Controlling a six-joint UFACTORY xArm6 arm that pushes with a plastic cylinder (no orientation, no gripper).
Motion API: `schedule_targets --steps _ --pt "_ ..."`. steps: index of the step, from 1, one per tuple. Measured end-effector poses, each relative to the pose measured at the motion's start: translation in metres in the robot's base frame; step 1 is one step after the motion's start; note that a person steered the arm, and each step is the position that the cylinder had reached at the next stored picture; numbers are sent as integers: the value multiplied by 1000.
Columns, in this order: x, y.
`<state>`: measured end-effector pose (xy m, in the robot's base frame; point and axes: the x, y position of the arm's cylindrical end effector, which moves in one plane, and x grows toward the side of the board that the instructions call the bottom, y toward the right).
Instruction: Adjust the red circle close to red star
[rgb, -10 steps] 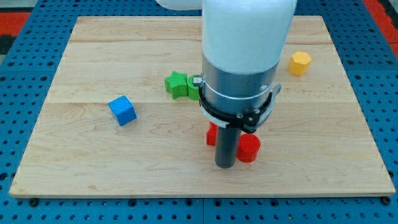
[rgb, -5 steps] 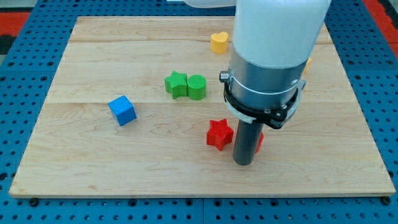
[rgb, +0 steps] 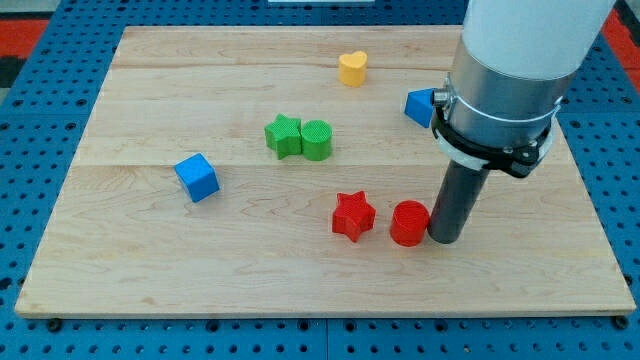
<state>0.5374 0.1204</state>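
Note:
The red circle (rgb: 408, 223) lies on the wooden board (rgb: 150, 240) just to the right of the red star (rgb: 352, 216), with a small gap between them. My tip (rgb: 444, 240) stands against the right side of the red circle, touching or nearly touching it. The rod rises from there to the arm's large body at the view's upper right.
A green star (rgb: 282, 135) and a green circle (rgb: 316, 140) sit together near the middle. A blue cube (rgb: 196, 177) lies at the left. A yellow heart (rgb: 352, 68) is near the top. A blue block (rgb: 420, 105) is partly hidden by the arm.
My tip has moved to the view's right, from left of the red circle to its right side. The arm's body now uncovers the yellow heart and the blue block and hides the yellow hexagon.

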Motion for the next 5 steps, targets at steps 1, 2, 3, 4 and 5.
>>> schedule_targets --steps 1,2,3,4,5 --pt "-4 -16" --pt "-5 -29" --pt "-5 -11" --pt "-13 72" --pt "-40 160"
